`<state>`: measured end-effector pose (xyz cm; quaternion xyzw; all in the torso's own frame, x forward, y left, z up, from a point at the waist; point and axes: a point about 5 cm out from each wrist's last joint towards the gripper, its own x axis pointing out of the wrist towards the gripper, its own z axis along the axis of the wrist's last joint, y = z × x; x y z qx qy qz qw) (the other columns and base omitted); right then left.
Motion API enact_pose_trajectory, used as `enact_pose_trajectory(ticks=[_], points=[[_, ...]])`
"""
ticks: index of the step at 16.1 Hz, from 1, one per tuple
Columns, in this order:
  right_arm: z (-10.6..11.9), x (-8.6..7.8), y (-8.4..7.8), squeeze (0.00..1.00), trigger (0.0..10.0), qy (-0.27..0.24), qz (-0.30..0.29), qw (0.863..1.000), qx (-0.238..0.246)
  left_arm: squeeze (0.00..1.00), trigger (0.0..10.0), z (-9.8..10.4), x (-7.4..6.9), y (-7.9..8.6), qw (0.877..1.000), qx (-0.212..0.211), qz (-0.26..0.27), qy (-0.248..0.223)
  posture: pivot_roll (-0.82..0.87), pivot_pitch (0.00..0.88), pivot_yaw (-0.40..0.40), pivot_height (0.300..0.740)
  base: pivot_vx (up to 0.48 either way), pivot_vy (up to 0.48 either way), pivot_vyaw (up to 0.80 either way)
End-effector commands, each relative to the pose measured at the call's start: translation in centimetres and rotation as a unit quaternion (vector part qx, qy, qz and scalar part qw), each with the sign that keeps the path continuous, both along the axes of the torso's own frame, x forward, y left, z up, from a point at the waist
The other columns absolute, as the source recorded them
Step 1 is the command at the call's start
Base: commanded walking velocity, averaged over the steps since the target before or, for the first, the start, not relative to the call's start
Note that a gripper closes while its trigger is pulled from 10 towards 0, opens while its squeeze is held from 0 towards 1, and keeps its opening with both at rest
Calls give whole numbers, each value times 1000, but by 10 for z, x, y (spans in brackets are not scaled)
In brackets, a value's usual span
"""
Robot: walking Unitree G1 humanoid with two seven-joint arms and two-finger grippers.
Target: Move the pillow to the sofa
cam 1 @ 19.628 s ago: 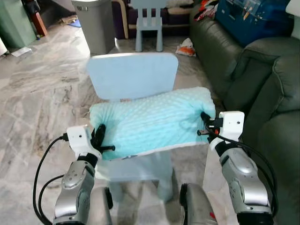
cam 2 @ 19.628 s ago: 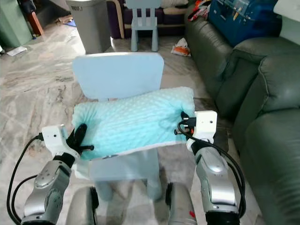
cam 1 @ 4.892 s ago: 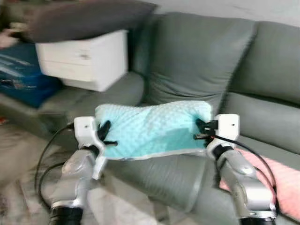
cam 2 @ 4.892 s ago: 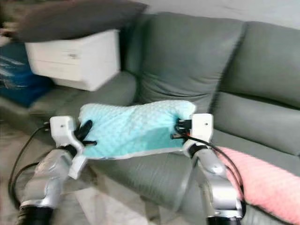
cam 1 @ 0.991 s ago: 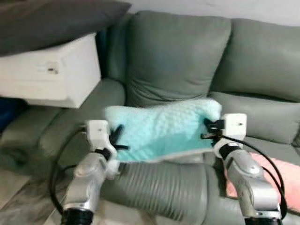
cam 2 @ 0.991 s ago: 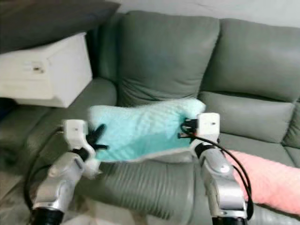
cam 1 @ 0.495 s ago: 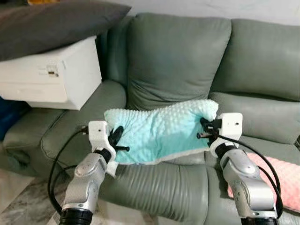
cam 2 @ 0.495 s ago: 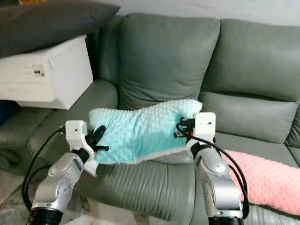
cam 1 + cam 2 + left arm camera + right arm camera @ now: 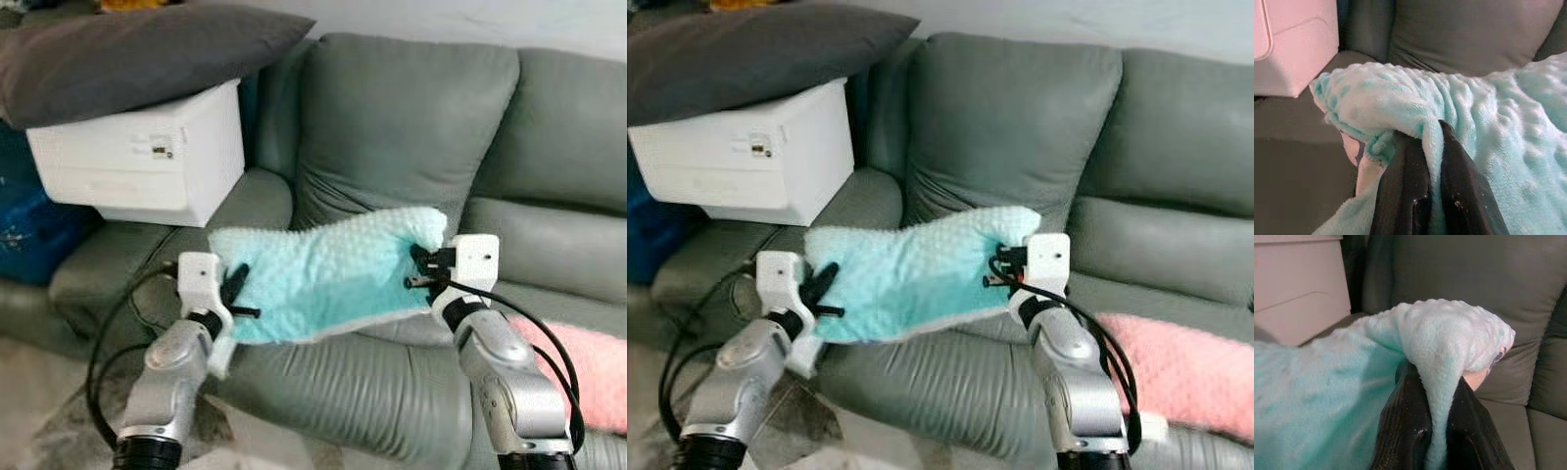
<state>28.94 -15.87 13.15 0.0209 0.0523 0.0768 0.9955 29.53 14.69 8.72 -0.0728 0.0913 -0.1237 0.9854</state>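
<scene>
pillow (image 9: pixel 318 279): mint, bumpy fleece, held up in the air between the two grippers, stretched like a sling, sagging a bit in the middle; it hangs over the front edge of the seat, not resting on anything I can make out.
left gripper (image 9: pixel 235 290): clamped on the pillow's left edge; in the left wrist view both black fingers (image 9: pixel 1403 191) pinch a fold of fleece between them.
right gripper (image 9: pixel 419 268): clamped on the pillow's right corner; in the right wrist view the fleece bunches over the fingers (image 9: pixel 1405 431) and droops through.
sofa (image 9: pixel 411 147): grey-green leather, directly ahead; back cushion just behind the pillow, seat just below it.
change: versus half a second ago the whole view has slid right, white box and dark cushion sit further in, more of the left armrest shows, so the camera has turned or stepped, not the things. Pillow and both grips look the same as before, same hold, same height.
meaning: carry looks basically finished, robot squared up to the seat; my read is the remaining step is lowering and letting go.
white box (image 9: pixel 147 162): on the sofa's left end, dark grey cushion (image 9: pixel 137 54) on top, well apart from the pillow.
pink blanket (image 9: pixel 578 362): on the seat to the right, near the right arm, not touching the pillow.
risk: release too far forward and the pillow may slide off the seat front.
</scene>
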Motion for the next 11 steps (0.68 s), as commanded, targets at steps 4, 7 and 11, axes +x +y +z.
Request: enact_pose_trajectory(ticks=[4, 7, 11], points=[[6, 1, -7, 0, 10000, -13, -10, 1000, -2, 0, 10000, 3, 2, -11, 1000, 0, -17, -10, -184, 10, -5, 740, 0, 457, 0], [6, 1, -7, 0, 10000, -12, -11, 1000, -2, 0, 10000, 5, 2, -14, 1000, -3, -20, -15, -186, 12, -4, 740, 0, 0, 0], [5, 0, -7, 0, 10000, -8, -12, 1000, -2, 0, 10000, 3, 1, -15, 1000, -3, -16, -15, -186, 17, -8, 740, 0, 0, -411]])
